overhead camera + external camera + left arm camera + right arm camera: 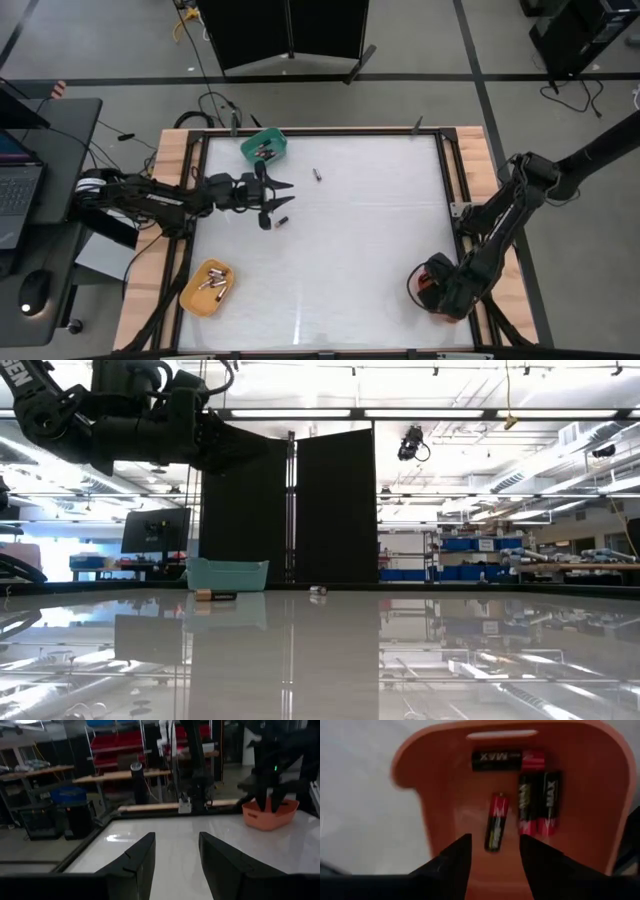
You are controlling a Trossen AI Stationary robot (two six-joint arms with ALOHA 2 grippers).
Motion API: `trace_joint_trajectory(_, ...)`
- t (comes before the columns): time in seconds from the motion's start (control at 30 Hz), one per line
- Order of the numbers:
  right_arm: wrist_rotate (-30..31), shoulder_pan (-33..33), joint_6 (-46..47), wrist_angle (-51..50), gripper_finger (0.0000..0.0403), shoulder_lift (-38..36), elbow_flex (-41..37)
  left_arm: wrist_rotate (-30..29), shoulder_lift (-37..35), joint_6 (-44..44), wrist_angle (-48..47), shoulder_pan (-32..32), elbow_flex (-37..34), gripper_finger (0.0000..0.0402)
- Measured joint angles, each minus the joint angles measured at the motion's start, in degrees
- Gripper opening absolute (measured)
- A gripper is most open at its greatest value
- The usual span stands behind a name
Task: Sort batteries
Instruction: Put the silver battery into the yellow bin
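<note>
TEXT: "MAX" in white on the dark bodies of the batteries (530, 785) in the red bin (445, 790) — three cells | "EN" on arm (60, 410) — partial | nothing else legible

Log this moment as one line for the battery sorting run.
right gripper: open above red bin, four batteries inside | left gripper: open over table near loose battery

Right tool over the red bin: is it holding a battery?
No. The right tool is open over the red bin, holding nothing; four batteries lie inside.
</note>
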Motion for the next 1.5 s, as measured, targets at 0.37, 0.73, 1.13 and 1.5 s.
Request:
trace_joint_trajectory(0.37,0.5,-2.2,-9.1,-10.2,0.0087,-13.3,0.0,0.2,0.0,-1.7,-33.0,0.0,11.5,0.0136)
trace_joint_trajectory(0.73,19.0,-11.2,-30.8,-21.0,0.0028,-21.5,0.0,1.8,0.0,-11.6,-62.0,-4.4,21.7,0.0124)
trace_joint_trajectory(1.13,35.4,-32.8,-67.0,-3.7,0.0015,-21.1,-1.7,-0.2,1.9,-25.5,-64.1,-0.7,23.2,0.0128)
trace_joint_trajectory(1.5,31.4,-44.3,-88.5,20.5,0.0012,-20.2,-7.0,9.8,14.9,-0.7,-75.8,10.8,39.9,0.0128)
